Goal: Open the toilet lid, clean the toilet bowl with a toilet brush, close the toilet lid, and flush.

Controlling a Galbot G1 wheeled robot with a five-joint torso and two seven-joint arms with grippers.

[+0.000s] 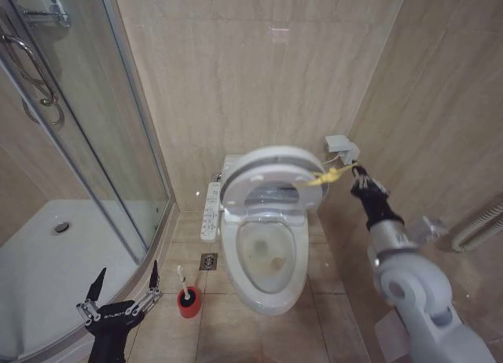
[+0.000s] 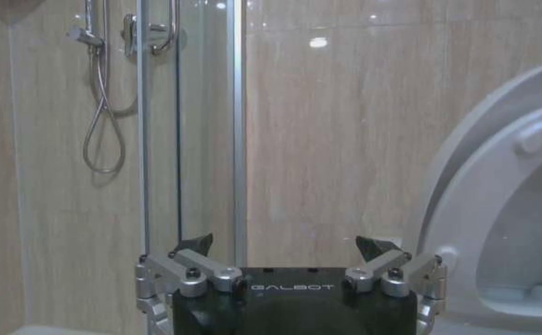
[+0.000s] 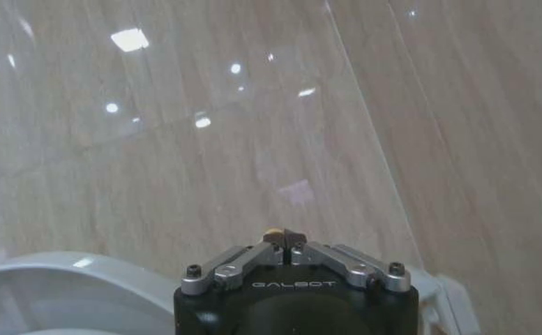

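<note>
Head view, toilet brush (image 1: 183,283) in holder

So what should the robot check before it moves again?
1. Toilet lid raised: ok, tilted up toward the wall.
2. Right hand pinching the yellow loop tag: ok, fingers shut with a bit of yellow between them.
3. Toilet bowl uncovered for cleaning: ok, the brownish inside shows.
4. Toilet brush ready: ok, standing in its red holder on the floor.
5. Left hand free: ok, open, low near the shower door.
6. Lid will stay up alone: cannot tell.
</note>
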